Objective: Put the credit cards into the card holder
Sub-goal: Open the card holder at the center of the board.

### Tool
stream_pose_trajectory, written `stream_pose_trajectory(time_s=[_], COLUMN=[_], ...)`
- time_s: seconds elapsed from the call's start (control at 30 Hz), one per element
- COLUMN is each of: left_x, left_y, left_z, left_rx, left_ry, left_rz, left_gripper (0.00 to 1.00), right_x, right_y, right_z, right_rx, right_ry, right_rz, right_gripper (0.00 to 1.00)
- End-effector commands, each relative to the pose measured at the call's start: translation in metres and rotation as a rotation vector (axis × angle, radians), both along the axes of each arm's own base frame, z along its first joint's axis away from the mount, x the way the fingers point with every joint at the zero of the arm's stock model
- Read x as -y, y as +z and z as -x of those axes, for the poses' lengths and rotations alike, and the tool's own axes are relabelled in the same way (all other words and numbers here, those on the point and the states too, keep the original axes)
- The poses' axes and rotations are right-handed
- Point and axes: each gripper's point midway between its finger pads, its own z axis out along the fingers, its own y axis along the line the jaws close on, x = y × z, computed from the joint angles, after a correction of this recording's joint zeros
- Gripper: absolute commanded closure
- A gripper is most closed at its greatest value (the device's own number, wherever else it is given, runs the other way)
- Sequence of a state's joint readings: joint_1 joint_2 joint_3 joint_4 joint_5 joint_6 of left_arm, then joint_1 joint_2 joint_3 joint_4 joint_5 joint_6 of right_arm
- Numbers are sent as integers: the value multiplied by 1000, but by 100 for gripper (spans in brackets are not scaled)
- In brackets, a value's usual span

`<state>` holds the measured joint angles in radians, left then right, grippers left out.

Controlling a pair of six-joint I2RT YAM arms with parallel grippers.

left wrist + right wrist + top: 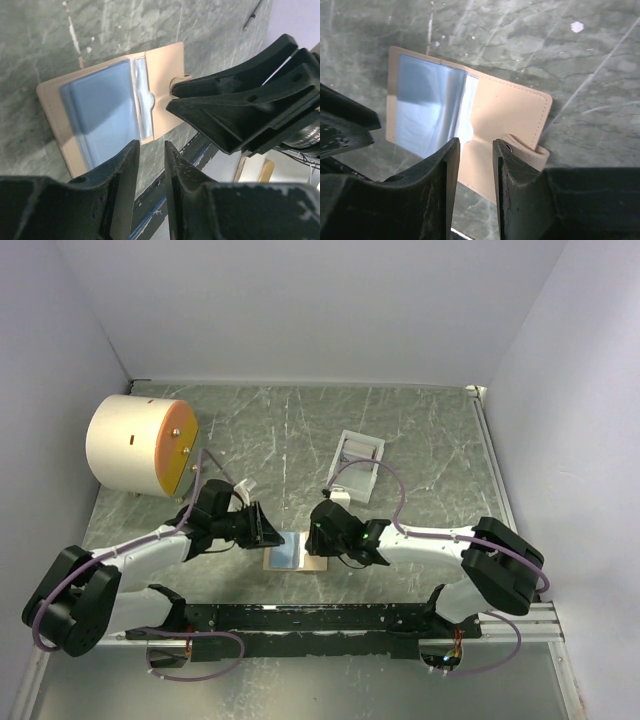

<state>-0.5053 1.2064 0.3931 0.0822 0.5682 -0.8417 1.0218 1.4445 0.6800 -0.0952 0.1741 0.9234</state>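
Observation:
The tan wallet (pixel 296 552) lies open on the table between my two grippers, its light-blue inside facing up. It shows in the left wrist view (pixel 100 110) and the right wrist view (pixel 505 115). No credit cards are in view. The white open tray (pixel 357 462) stands behind the wallet, to the right. My left gripper (pixel 268 530) (pixel 150 147) hovers at the wallet's left edge, jaws a narrow gap apart and empty. My right gripper (pixel 318 536) (pixel 475 145) hovers over the wallet's right half by its snap tab (pixel 527 150), jaws slightly apart and empty.
A cream cylinder with an orange face (pixel 135 445) stands at the back left. The black rail (pixel 330 618) with the arm bases runs along the near edge. White walls close in the table on three sides. The right gripper's fingers (pixel 240 105) fill the right of the left wrist view.

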Motion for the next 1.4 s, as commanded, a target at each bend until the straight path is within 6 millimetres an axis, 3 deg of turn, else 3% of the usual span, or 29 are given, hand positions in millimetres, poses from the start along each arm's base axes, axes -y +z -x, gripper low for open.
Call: stream_pose_trajectory(time_s=[0.0,0.2,0.33,0.47,0.6,0.73,0.9,1.03,1.17,1.27,1.37], left_x=[12,26,35,50,66,77,89,86,78,76,81], left_y=[17,27,22,20,3,-12,-10,-2,5,2,0], left_z=[-18,-25,-26,-20,-11,-6,-4,-4,-8,-10,-9], left_rx=[90,106,118,120,72,42,61,76,106,113,99], left_ry=[-15,-40,-60,-79,-131,-165,-196,-172,-117,-114,-137], left_rz=[7,63,28,63,65,54,22,3,-10,-28,-23], left_gripper=[63,61,62,63,64,64,64,63,60,60,60], right_x=[15,19,17,10,19,40,54,28,11,23,41], right_y=[-4,3,12,33,61,83,108,126,123,119,123], right_z=[-10,-16,-22,-31,-54,-91,-125,-111,-86,-92,-113], right_rx=[66,89,140,176,291,352,426,326,225,254,348], right_ry=[-10,-13,14,65,60,22,-4,57,69,21,1], right_rz=[69,88,-9,-56,-26,-8,57,-74,-201,-152,-13], right_gripper=[67,66,66,66,64,63,62,63,63,61,59])
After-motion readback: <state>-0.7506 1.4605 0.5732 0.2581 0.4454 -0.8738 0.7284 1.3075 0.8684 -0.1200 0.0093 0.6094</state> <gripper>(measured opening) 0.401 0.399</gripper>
